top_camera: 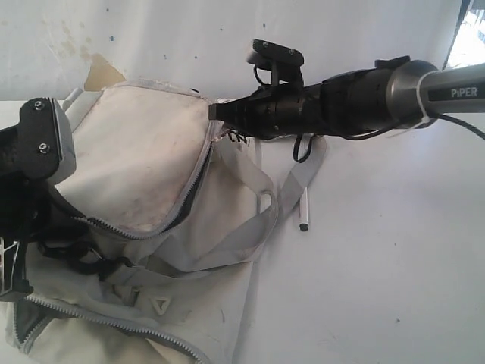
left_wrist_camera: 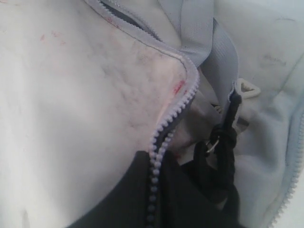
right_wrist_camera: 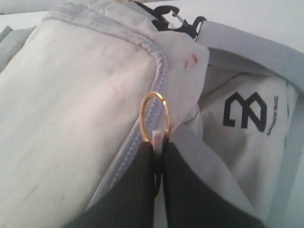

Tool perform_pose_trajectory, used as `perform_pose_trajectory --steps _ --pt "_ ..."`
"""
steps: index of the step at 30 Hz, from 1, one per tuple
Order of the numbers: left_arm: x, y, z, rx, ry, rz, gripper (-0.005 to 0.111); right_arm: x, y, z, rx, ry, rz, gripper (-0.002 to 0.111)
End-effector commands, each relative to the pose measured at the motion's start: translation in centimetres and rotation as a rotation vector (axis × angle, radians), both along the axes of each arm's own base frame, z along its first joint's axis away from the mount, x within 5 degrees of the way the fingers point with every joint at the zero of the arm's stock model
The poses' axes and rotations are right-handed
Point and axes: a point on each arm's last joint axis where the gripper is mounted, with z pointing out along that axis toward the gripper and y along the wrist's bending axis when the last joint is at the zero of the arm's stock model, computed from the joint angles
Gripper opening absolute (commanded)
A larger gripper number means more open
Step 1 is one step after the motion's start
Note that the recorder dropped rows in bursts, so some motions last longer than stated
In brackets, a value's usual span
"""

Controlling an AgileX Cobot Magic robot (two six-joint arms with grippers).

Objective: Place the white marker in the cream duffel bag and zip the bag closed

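– So, nearest first: what is entered?
– Item 1: large, soft, stained cream duffel bag (top_camera: pixel 144 152) with grey zipper trim. It lies on the white counter (top_camera: pixel 379 265) with its mouth partly unzipped and its top flap raised.
– Item 2?
– That is the left claw (left_wrist_camera: pixel 159 164), closed, apparently on the flap's zipper edge.
– And the marker?
– Item 3: slim white marker with black end (top_camera: pixel 304 206). It lies on the counter just beside the bag, its upper end at a light grey webbing strap (top_camera: pixel 301 176). Not in the bag.
– Farthest?
– Item 4: the right claw (right_wrist_camera: pixel 158 145), pinched shut on the small gold ring zipper pull (right_wrist_camera: pixel 154 116).
– Step in hand?
– Opening the bag, by my reading; loading has not begun. Next, one claw would have to let go, cross to the marker and pinch its thin barrel off the flat counter. The other would hold the mouth open.
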Motion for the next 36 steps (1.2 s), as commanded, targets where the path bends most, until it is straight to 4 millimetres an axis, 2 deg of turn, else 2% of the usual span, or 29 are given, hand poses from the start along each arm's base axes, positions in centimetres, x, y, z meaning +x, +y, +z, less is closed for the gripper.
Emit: perform_pose_trajectory --steps 1,8,15,22,27,31,36 --pt "0.2 -0.2 -0.3 -0.005 0.020 0.007 0.000 1.5 -0.6 -0.4 -0.047 -0.035 -0.057 0.000" --pt "0.6 -0.3 -0.8 -0.003 0.036 0.013 0.000 3.0 -0.7 -0.4 -0.110 -0.113 -0.041 0.000" --pt "0.7 -0.3 -0.8 -0.004 0.031 0.015 0.000 4.4 -2.0 0.3 -0.187 -0.165 -0.175 0.000" --pt "0.7 -0.3 -0.8 -0.005 0.029 0.016 0.000 5.4 -0.6 -0.3 -0.132 -0.171 -0.100 0.000" --pt "0.8 -0.3 -0.7 -0.009 0.023 0.020 0.000 5.3 0.2 -0.6 -0.118 -0.186 -0.008 0.001" --pt "0.9 -0.4 -0.6 -0.016 0.004 0.029 0.000 4.8 0.9 -0.3 -0.062 -0.182 0.077 0.014" --pt "1.0 -0.5 -0.6 -0.035 0.006 0.039 0.000 4.5 1.2 -0.2 0.019 -0.109 0.074 0.041"
